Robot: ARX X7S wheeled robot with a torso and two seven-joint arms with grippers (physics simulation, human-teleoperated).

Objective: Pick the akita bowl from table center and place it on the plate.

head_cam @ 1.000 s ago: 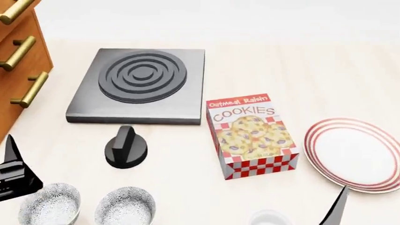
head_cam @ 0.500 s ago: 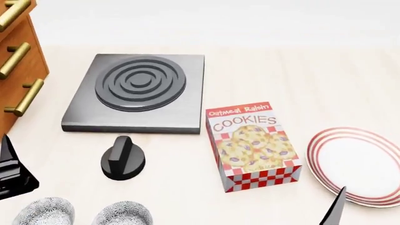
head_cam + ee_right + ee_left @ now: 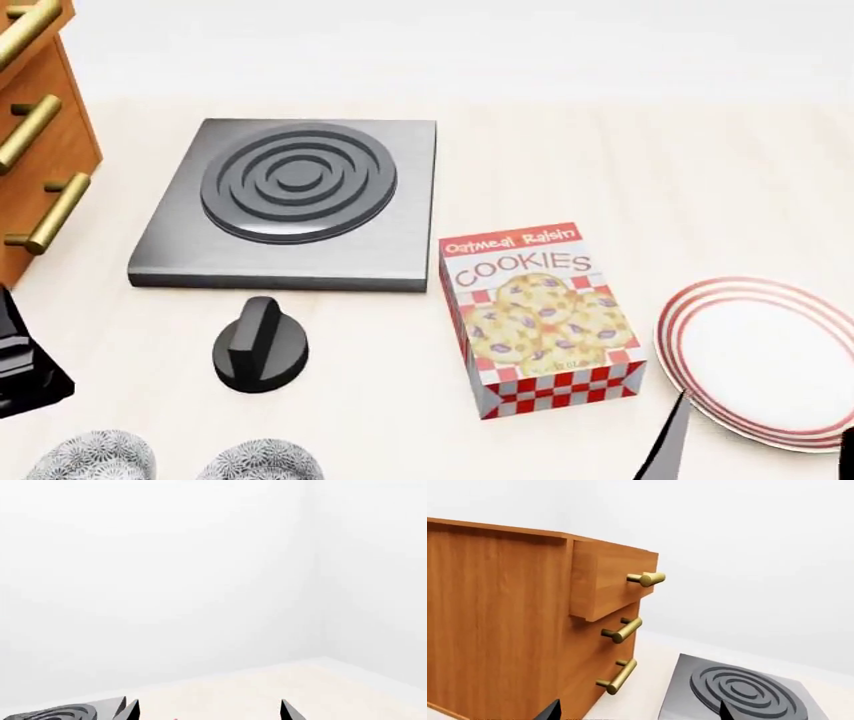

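The akita bowl (image 3: 263, 461) sits below the black knob; the plate (image 3: 767, 363) lies right of it. Left gripper (image 3: 637, 714) and right gripper (image 3: 208, 711) both stand apart, empty.

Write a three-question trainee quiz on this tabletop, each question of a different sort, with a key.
1. True or false: a speckled grey-and-white bowl already sits on the red-ringed white plate.
2. Multiple choice: what stands between the square grey burner plate and the red-ringed plate? A) black knob B) red-and-white cookie box C) wooden drawer cabinet
3. Fill in: the cabinet's three drawer handles are ____ coloured.

Key: 1 false, both speckled bowls are at the near edge, left of the plate; 2 B, the cookie box; 3 brass.
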